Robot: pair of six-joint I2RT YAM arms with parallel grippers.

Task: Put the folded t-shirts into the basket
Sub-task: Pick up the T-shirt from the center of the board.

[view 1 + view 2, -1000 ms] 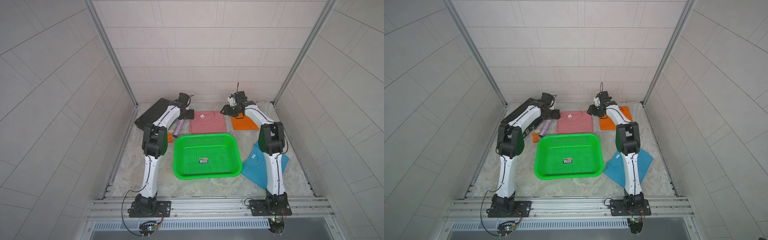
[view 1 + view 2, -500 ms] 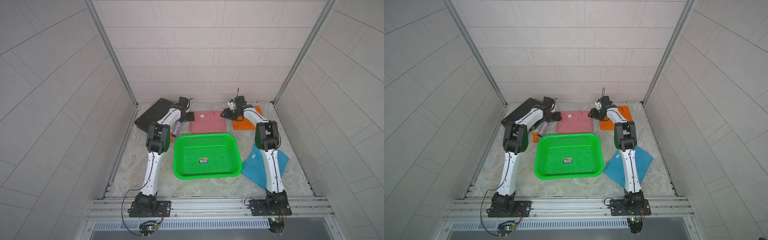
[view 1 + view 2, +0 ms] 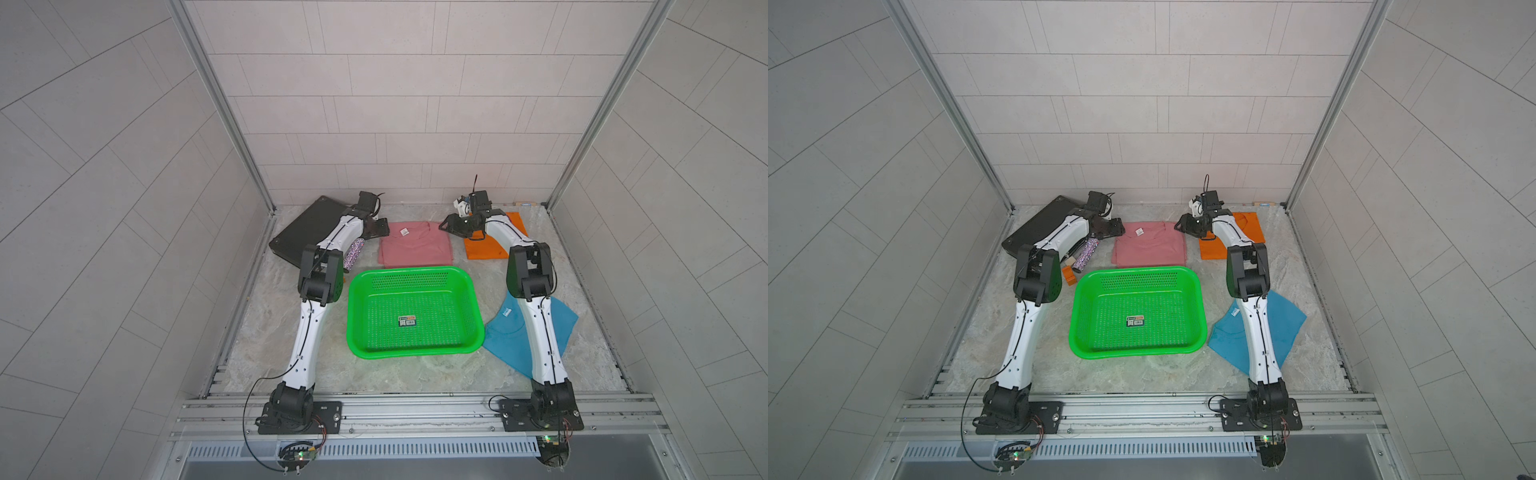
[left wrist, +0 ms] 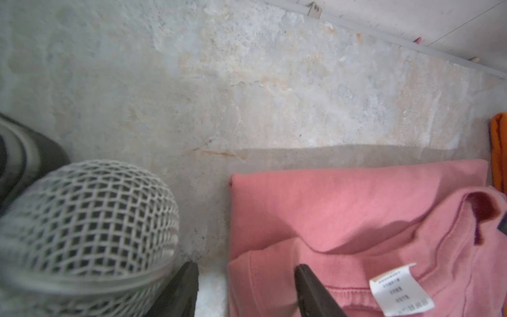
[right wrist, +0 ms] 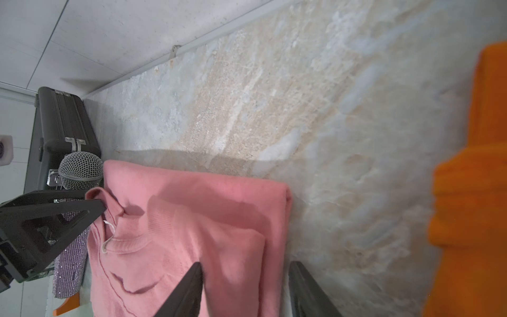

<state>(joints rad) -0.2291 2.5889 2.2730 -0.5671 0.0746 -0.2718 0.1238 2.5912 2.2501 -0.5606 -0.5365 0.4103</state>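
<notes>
The dusty pink folded t-shirt [image 3: 413,249] lies flat behind the green basket [image 3: 409,272], which holds only a small sticker. My left gripper [image 4: 246,266] is open and straddles the shirt's left edge near the collar, one finger on the stone and one on the cloth. My right gripper [image 5: 246,264] is open astride the shirt's right folded edge. An orange folded t-shirt [image 3: 484,247] lies to the right of the pink one. The teal t-shirt [image 3: 507,336] lies at the front right, partly under my right arm.
A flat black case [image 3: 303,232] leans at the back left. A microphone [image 4: 87,219] with a glittery handle lies right beside my left gripper. A small orange block [image 3: 1068,275] sits left of the basket. The back wall is close behind the shirts.
Both grippers have come down and in to the pink t-shirt's far end, one at each side edge. The shirts and the basket have not moved.
</notes>
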